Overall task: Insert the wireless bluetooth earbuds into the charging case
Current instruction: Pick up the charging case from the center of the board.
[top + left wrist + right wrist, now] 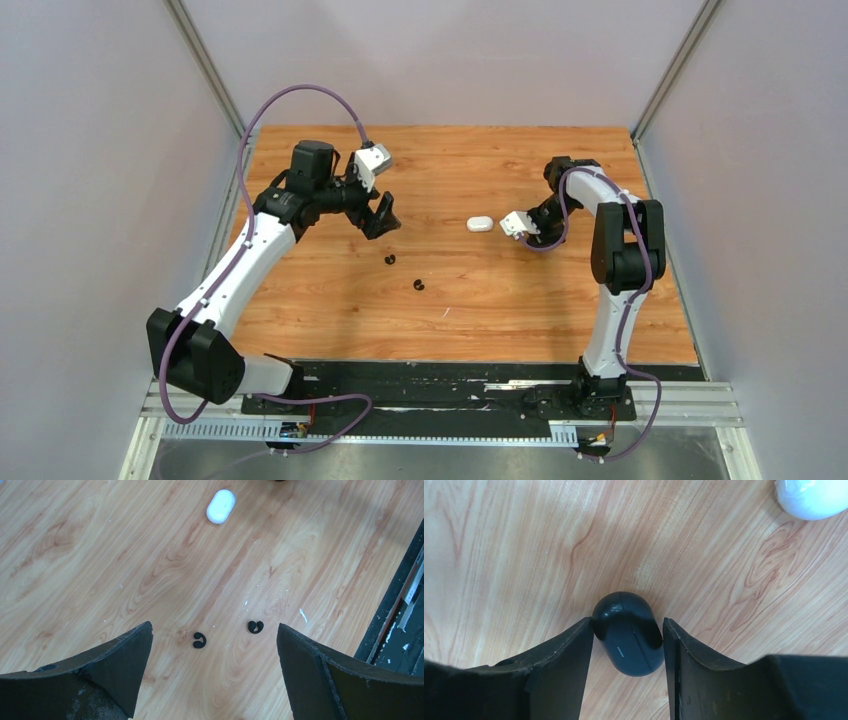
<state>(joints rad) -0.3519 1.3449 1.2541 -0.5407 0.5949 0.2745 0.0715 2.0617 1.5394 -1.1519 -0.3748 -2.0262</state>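
Black case [629, 642] between right end effector's fingers, white case [811, 497] near; left end effector [214, 627] gapes empty.

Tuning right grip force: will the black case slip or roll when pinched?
Probably rigid: black case shows a hard shell, lid seam. Glossy rounded sides may squirt from the right gripper closing on it. Lying flat, likely slides, not rolls.
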